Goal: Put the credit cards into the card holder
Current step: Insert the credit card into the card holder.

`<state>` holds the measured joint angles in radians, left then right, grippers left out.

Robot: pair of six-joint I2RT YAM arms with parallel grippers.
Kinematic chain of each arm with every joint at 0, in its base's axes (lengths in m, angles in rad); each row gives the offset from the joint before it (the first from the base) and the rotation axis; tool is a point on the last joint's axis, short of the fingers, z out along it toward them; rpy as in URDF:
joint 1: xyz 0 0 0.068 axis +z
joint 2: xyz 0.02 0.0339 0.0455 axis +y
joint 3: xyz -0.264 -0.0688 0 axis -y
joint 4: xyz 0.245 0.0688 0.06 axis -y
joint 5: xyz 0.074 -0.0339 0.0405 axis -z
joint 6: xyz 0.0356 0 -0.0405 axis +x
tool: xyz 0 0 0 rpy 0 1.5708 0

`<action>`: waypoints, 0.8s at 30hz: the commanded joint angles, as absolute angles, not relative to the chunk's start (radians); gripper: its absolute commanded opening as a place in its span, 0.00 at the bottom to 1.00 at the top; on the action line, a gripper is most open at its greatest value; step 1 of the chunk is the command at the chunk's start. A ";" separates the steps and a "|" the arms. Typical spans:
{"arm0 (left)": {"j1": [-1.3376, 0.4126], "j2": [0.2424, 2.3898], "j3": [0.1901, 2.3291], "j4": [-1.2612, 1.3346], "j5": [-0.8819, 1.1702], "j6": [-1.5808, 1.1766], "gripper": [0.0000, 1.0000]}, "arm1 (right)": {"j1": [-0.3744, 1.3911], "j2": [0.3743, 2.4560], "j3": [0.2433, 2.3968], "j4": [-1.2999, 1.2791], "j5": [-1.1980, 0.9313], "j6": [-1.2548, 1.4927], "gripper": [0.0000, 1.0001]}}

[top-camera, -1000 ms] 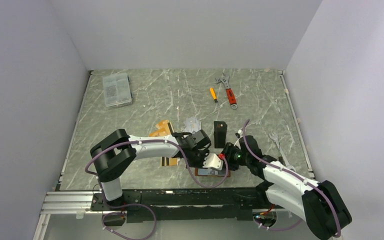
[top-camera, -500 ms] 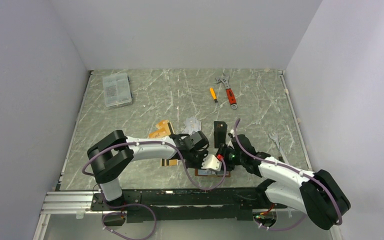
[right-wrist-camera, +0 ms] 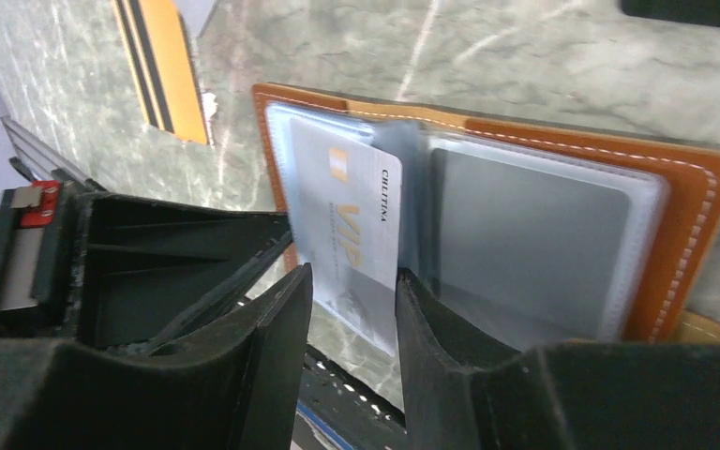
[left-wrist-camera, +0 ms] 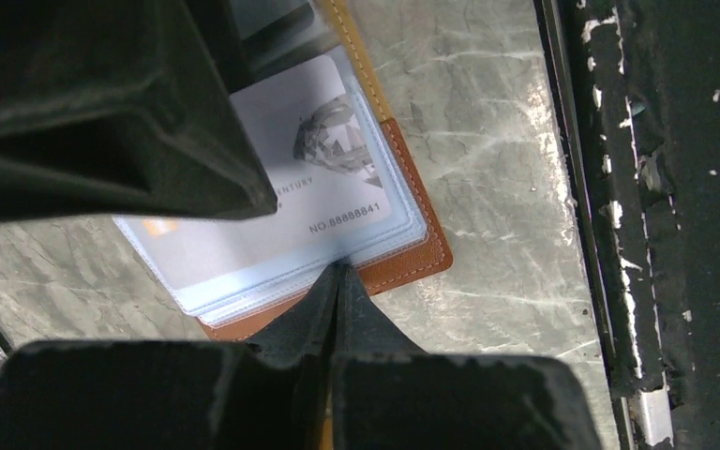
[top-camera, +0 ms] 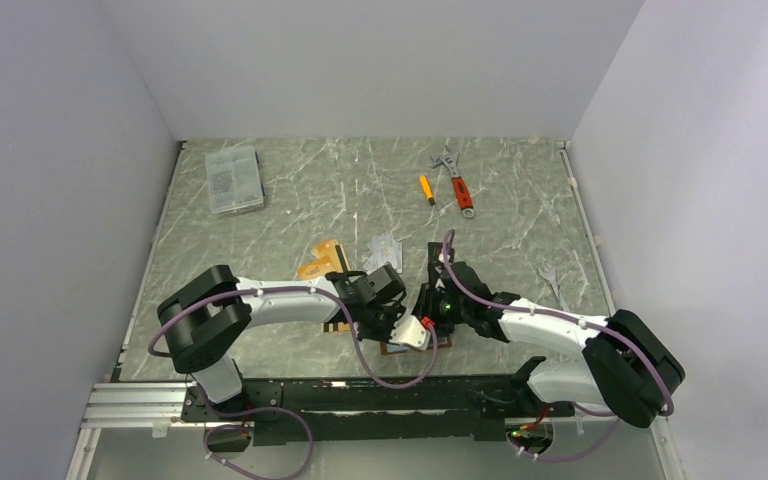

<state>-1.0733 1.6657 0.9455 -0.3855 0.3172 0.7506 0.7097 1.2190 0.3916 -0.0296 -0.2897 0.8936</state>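
The tan-brown card holder (left-wrist-camera: 412, 267) lies open near the table's front edge, its clear sleeves (right-wrist-camera: 534, 234) showing; it is mostly hidden in the top view (top-camera: 392, 347). My left gripper (left-wrist-camera: 337, 270) (top-camera: 397, 322) is shut, its tips against the edge of the sleeves. My right gripper (right-wrist-camera: 352, 281) (top-camera: 428, 308) is open, with a silver-grey VIP card (right-wrist-camera: 352, 202) lying in a sleeve between its fingers. A gold card with black stripes (right-wrist-camera: 161, 66) lies beside the holder. Orange-gold cards (top-camera: 322, 260) and silver-grey cards (top-camera: 385, 245) lie farther back.
A black box (top-camera: 438, 258) stands just behind the right gripper. A clear plastic case (top-camera: 233, 179) is at the back left. A red-handled wrench (top-camera: 457, 185) and a small orange screwdriver (top-camera: 426, 189) lie at the back. The metal rail (left-wrist-camera: 619, 187) runs close to the holder.
My right arm has moved a little to the left over the card holder. My left gripper and the holder have shifted a little to the left.
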 commanded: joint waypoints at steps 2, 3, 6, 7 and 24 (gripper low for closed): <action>-1.055 1.621 0.908 -0.374 0.363 0.837 0.04 | 0.739 1.205 0.464 -0.041 -0.246 0.882 0.43; -1.046 1.613 0.906 -0.380 0.371 0.844 0.04 | 0.738 1.198 0.476 -0.077 -0.237 0.870 0.45; -1.006 1.582 0.903 -0.400 0.385 0.840 0.05 | 0.729 1.157 0.482 -0.148 -0.199 0.844 0.47; -0.994 1.572 0.899 -0.401 0.386 0.838 0.05 | 0.723 1.151 0.476 -0.156 -0.194 0.842 0.45; -0.969 1.600 0.880 -0.348 0.391 0.790 0.04 | 0.699 1.250 0.484 -0.118 -0.178 0.830 0.00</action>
